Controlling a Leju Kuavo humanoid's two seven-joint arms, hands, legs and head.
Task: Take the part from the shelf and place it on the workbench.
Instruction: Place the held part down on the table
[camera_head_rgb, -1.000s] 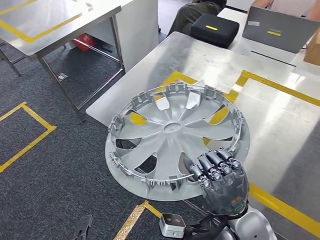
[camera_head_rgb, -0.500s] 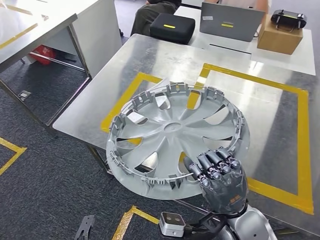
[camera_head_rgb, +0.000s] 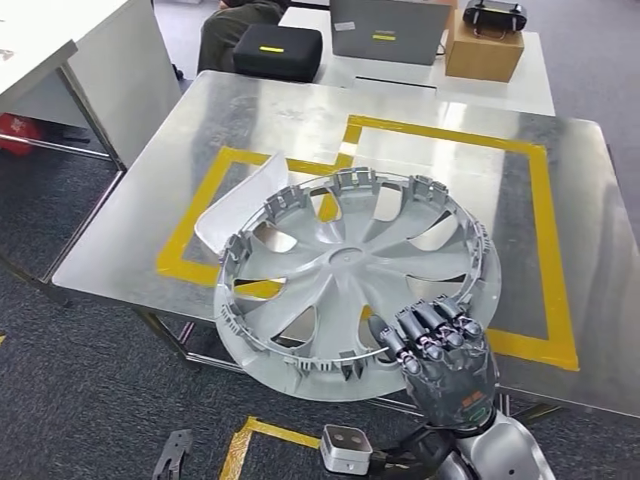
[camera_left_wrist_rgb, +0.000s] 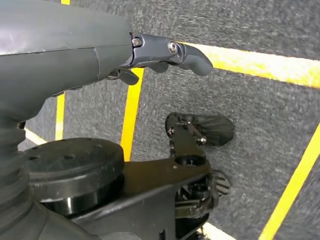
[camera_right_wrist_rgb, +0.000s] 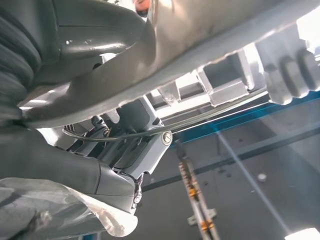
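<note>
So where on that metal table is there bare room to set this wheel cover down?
Bare metal lies inside the yellow tape rectangle on the workbench, beyond the wheel cover in the right hand. A curved white part lies to its left. The far table with case, laptop and box is crowded.

Workshop test area, steel workbench (camera_head_rgb: 136, 235), yellow floor tape (camera_head_rgb: 260, 432), grey carpet (camera_head_rgb: 83, 390)

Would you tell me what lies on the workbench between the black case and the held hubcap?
In the head view, bare metal workbench crossed by yellow tape separates the black case from the hubcap, which the right hand grips.
</note>
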